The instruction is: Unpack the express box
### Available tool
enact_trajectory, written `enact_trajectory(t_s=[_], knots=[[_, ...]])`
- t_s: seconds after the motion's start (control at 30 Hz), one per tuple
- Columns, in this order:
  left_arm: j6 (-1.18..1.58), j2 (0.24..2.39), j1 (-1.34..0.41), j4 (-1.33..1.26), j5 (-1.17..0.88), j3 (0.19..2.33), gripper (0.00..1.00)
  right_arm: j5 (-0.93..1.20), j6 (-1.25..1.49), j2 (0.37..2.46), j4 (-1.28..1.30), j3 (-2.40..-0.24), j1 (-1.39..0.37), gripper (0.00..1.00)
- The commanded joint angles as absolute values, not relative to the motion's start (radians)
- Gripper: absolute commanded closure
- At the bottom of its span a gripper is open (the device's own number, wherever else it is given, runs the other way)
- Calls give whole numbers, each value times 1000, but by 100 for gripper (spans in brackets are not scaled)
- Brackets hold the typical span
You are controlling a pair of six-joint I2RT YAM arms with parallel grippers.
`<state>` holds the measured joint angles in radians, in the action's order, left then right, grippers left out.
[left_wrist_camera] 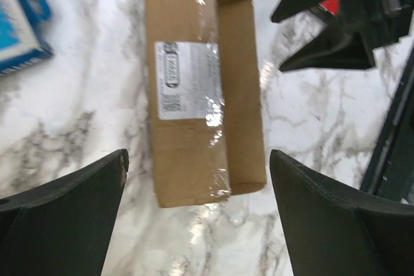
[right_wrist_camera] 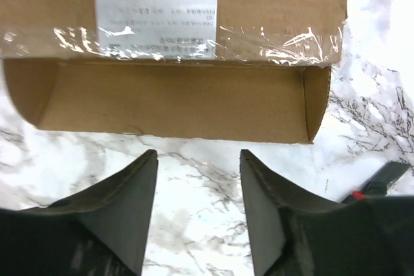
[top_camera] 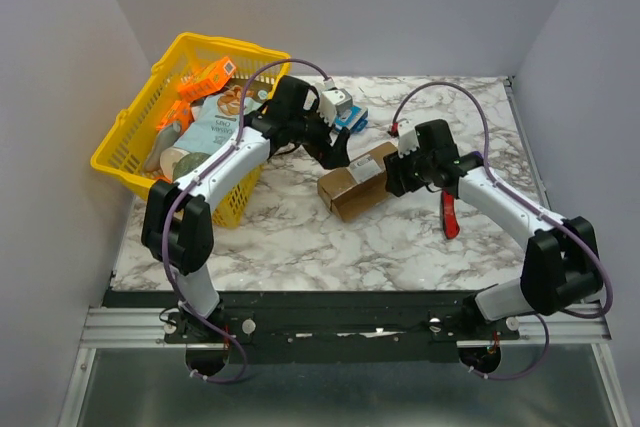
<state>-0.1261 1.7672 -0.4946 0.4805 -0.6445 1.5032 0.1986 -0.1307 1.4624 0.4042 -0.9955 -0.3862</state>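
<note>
Left gripper point(left_wrist_camera: 197, 159) is released, its two dark fingers spread wide with nothing between them, hovering above the express box point(left_wrist_camera: 200, 88). Right gripper point(right_wrist_camera: 197, 156) is also released, fingers apart and empty, just short of the box's long side. The brown carton lies flat near the middle of the marble table point(top_camera: 300, 237), white shipping label up under clear tape, one long flap folded out toward the right gripper. From the box in the top view, a small blue-and-white box point(top_camera: 350, 117) sits at twelve o'clock, a yellow basket point(top_camera: 130, 137) of packaged goods at ten o'clock, and a red-handled tool point(top_camera: 449, 217) at four o'clock.
</note>
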Motion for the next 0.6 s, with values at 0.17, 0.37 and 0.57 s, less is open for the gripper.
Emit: enact_trajectory(t_s=[0.17, 0.37, 0.57], knots=[[-85, 1832, -505, 420, -290, 1520, 1, 307, 112, 1459, 540, -1009, -347, 35], [-21, 1853, -499, 407, -316, 1480, 1, 503, 166, 1551, 548, -977, -290, 37], [-55, 1891, -499, 428, -412, 1479, 1, 638, 374, 1678, 423, -1032, -247, 37]])
